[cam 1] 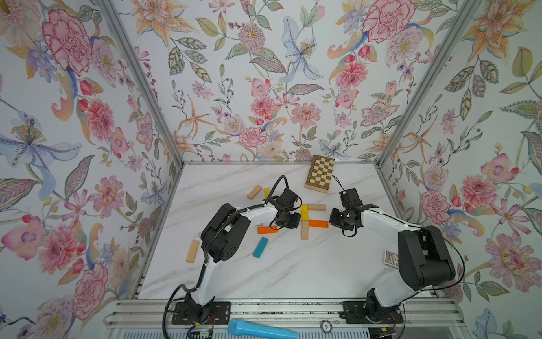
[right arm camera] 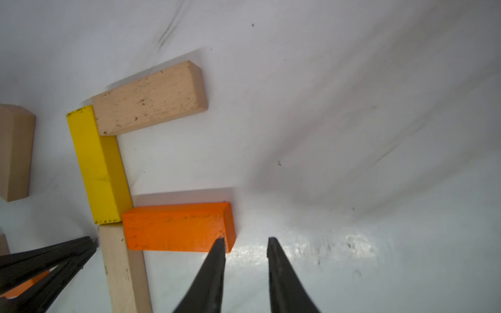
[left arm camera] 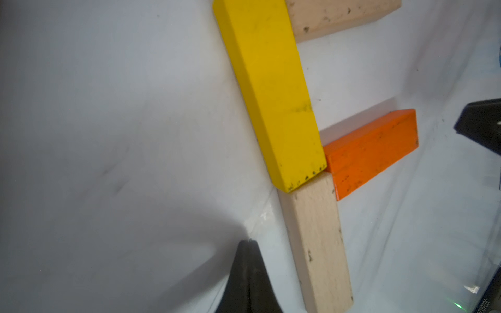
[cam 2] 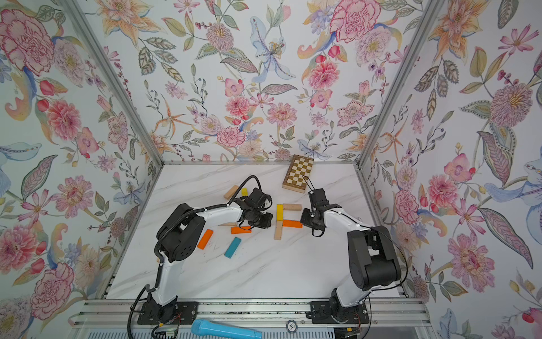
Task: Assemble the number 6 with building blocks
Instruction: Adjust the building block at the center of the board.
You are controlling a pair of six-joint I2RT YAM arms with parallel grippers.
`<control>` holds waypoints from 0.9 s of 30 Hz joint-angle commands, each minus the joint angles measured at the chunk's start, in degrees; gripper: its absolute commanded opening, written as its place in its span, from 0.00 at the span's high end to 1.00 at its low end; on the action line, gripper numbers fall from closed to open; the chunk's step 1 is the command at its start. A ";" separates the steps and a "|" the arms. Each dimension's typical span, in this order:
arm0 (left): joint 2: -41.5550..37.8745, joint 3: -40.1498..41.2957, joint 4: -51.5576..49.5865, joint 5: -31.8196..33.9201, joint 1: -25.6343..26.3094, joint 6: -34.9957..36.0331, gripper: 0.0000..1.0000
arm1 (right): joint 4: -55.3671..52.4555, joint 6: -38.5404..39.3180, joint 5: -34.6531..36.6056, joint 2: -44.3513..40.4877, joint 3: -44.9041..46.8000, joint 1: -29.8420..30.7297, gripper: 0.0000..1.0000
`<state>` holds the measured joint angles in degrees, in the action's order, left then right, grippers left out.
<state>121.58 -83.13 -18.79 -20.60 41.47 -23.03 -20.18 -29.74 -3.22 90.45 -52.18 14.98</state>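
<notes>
Four building blocks lie joined on the table: a beige top bar, a yellow stem, an orange bar and a lower beige block. They form part of the number 6. My left gripper is shut and empty, low beside the lower beige block on its left. My right gripper is open with nothing between its fingers. One fingertip sits at the free end of the orange bar.
Loose blocks lie to the left: orange, teal, beige, beige, yellow and another orange. A chequered board stands at the back. A card is on the right, a blue microphone in front.
</notes>
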 commanded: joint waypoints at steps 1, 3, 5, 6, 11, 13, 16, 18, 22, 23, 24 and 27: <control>-3.62 3.60 0.51 0.90 -1.26 -0.03 1.00 | 4.78 1.74 4.20 -5.52 2.07 5.41 0.70; -5.33 4.80 0.63 0.74 -1.38 0.81 1.00 | 6.82 1.79 5.15 -7.85 3.65 7.66 0.70; -7.04 6.40 0.98 0.82 -1.43 1.60 0.98 | 8.45 1.29 5.10 -9.90 5.29 8.69 0.69; -7.94 7.32 1.11 1.04 -1.43 1.91 0.97 | 9.12 1.20 4.74 -10.71 5.96 8.88 0.70; -12.39 12.35 3.15 1.82 -1.44 4.59 0.93 | 12.40 1.18 3.90 -14.72 9.61 9.44 0.69; -14.15 14.90 4.72 1.73 -1.44 6.42 0.91 | 14.64 1.52 3.08 -16.35 11.41 9.54 0.68; -17.26 19.60 8.88 1.76 -1.37 8.70 0.89 | 17.80 1.88 3.00 -18.21 13.83 9.54 0.67; -19.22 22.54 11.60 2.63 -1.14 10.01 0.89 | 19.98 2.05 3.16 -19.44 15.58 9.52 0.67; -22.07 28.00 17.11 3.86 -0.54 11.72 0.92 | 24.14 2.32 3.00 -21.66 18.79 9.54 0.67; -22.78 29.95 19.57 3.81 -0.42 12.01 0.93 | 25.32 2.33 2.94 -22.32 19.66 9.54 0.67; -23.24 31.43 21.51 3.81 -0.32 12.12 0.94 | 26.65 2.45 2.74 -23.09 20.73 9.55 0.67; -23.84 34.32 25.64 4.78 0.50 13.48 1.00 | 29.96 2.80 2.48 -25.00 23.36 9.58 0.67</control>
<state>99.22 -50.89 0.01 -17.67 40.99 -12.23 4.32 -28.08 -0.49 67.20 -30.79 24.21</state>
